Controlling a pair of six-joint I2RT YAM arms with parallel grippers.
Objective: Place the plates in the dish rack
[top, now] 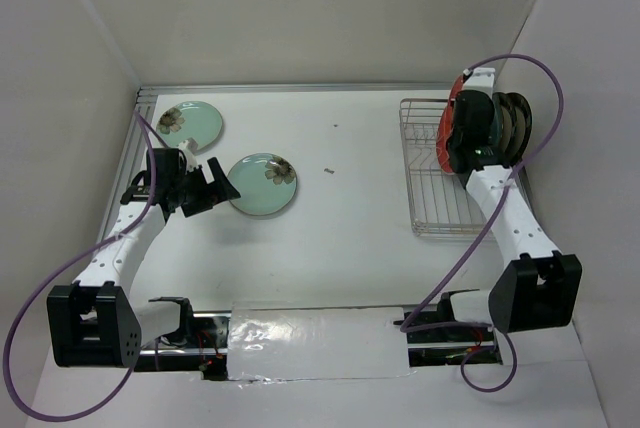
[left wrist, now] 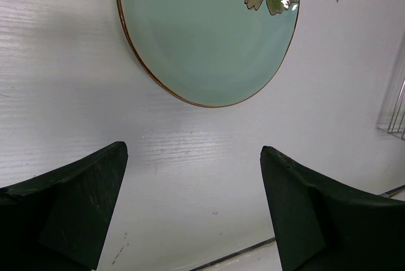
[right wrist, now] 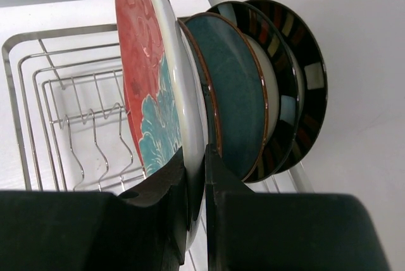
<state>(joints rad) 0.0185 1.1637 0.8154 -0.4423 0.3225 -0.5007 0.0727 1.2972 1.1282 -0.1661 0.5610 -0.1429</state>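
My right gripper (right wrist: 196,157) is shut on the rim of a red plate with blue flowers (right wrist: 142,81), held upright over the dish rack (right wrist: 57,94). Right behind it a speckled teal plate (right wrist: 234,94) and two plates with dark striped rims (right wrist: 285,62) stand in the rack. From above, the red plate (top: 446,128) shows beside the right gripper (top: 465,148) at the rack's (top: 430,208) far end. Two pale mint flower plates (top: 190,123) (top: 262,184) lie flat on the table. My left gripper (top: 215,188) is open just left of the nearer mint plate (left wrist: 209,37), with nothing between its fingers (left wrist: 95,195).
White walls close in the table on the left, back and right. A small dark speck (top: 328,170) lies mid-table. A metal rail (top: 140,138) runs along the left edge, and a taped strip (top: 315,343) covers the near edge between the arm bases.
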